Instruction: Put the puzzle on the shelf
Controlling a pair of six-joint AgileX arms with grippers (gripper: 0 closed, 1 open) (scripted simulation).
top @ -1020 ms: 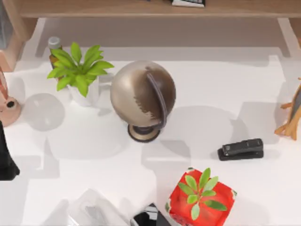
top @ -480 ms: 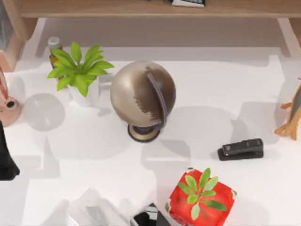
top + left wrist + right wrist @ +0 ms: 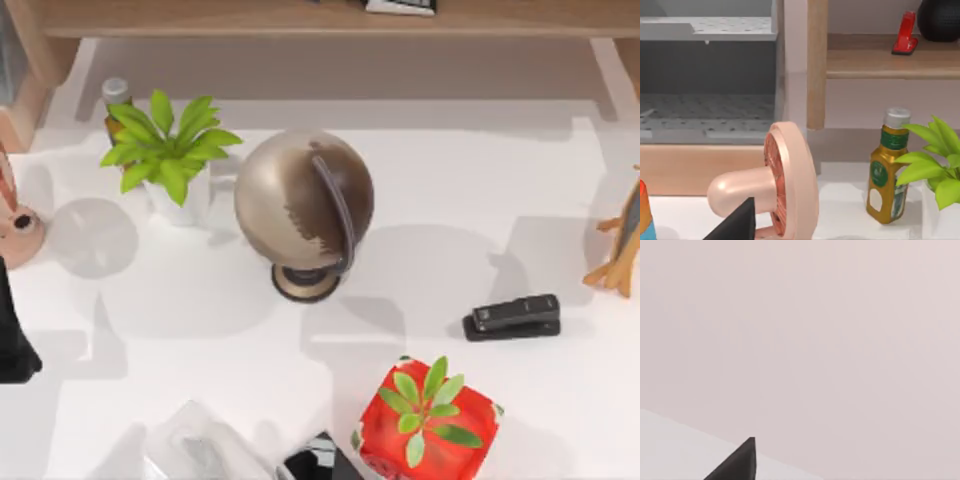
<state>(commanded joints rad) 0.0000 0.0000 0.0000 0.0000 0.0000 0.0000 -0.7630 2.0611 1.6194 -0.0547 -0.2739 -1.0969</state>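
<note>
From above, the shelf (image 3: 250,17) spans the desk's (image 3: 450,200) far edge, behind the globe (image 3: 304,205). The left wrist view shows a bottle (image 3: 887,167) below the shelf. Neither end effector's grip can be told.

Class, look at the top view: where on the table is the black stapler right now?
The stapler lies on the right half of the white table, just above the red plant pot and right of the globe.

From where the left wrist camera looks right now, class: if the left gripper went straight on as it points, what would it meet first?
Most likely the pink desk fan, lying directly ahead of the left gripper's dark fingertip. Depth is uncertain.
</note>
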